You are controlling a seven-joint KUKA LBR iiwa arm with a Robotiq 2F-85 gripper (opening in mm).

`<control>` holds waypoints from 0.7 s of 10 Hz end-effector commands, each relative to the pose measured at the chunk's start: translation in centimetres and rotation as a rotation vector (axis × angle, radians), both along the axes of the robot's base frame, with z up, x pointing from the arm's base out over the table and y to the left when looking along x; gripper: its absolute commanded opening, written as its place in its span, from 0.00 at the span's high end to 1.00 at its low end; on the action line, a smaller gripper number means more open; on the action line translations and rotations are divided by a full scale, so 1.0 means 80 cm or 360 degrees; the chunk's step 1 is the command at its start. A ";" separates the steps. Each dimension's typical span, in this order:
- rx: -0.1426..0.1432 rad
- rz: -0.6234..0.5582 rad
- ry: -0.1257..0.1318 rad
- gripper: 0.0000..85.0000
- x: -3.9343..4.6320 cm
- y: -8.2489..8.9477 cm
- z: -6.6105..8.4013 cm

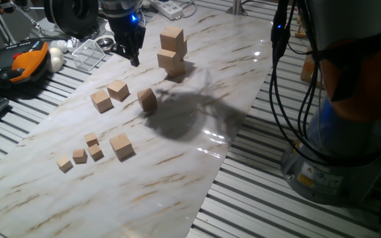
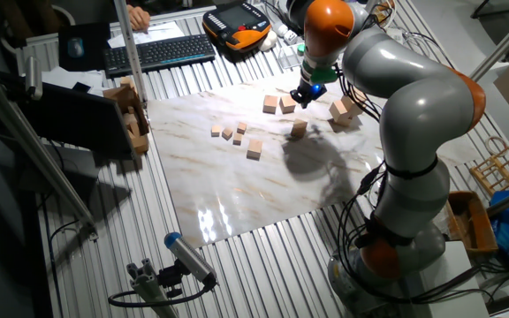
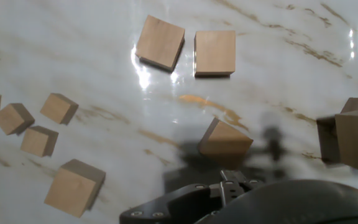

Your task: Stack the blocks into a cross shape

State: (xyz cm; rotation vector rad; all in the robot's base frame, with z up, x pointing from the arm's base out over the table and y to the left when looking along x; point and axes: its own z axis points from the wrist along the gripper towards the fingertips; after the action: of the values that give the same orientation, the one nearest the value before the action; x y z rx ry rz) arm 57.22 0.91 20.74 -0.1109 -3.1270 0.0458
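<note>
A stack of tan wooden blocks (image 1: 172,50) stands at the far side of the marble board; it also shows in the other fixed view (image 2: 343,110) and at the right edge of the hand view (image 3: 356,140). Two blocks (image 1: 101,100) (image 1: 118,89) lie side by side, also seen in the hand view (image 3: 160,42) (image 3: 215,53). One block (image 1: 147,99) (image 3: 224,138) looks tilted. Another block (image 1: 122,146) (image 3: 74,186) lies nearer the front. My gripper (image 1: 135,61) (image 2: 305,97) hangs above the board, left of the stack, holding nothing. Its fingers look close together; they are fully shut.
Four tiny cubes (image 1: 79,156) (image 3: 39,140) cluster near the front left. An orange and black pendant (image 1: 26,61), a clear plastic box (image 1: 90,53) and a keyboard (image 2: 157,51) lie off the board. Cables (image 1: 280,79) hang at the right by the arm's base.
</note>
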 end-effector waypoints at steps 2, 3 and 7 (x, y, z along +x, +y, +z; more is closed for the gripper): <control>0.0012 0.0011 0.0000 1.00 0.006 -0.005 -0.003; 0.0022 0.0018 0.0003 1.00 0.008 -0.009 -0.008; 0.0027 0.0021 0.0003 1.00 0.010 -0.012 -0.007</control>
State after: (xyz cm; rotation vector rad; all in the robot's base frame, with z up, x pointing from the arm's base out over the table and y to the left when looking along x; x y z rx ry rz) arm 58.02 -0.12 20.16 -0.0885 -3.1264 0.0180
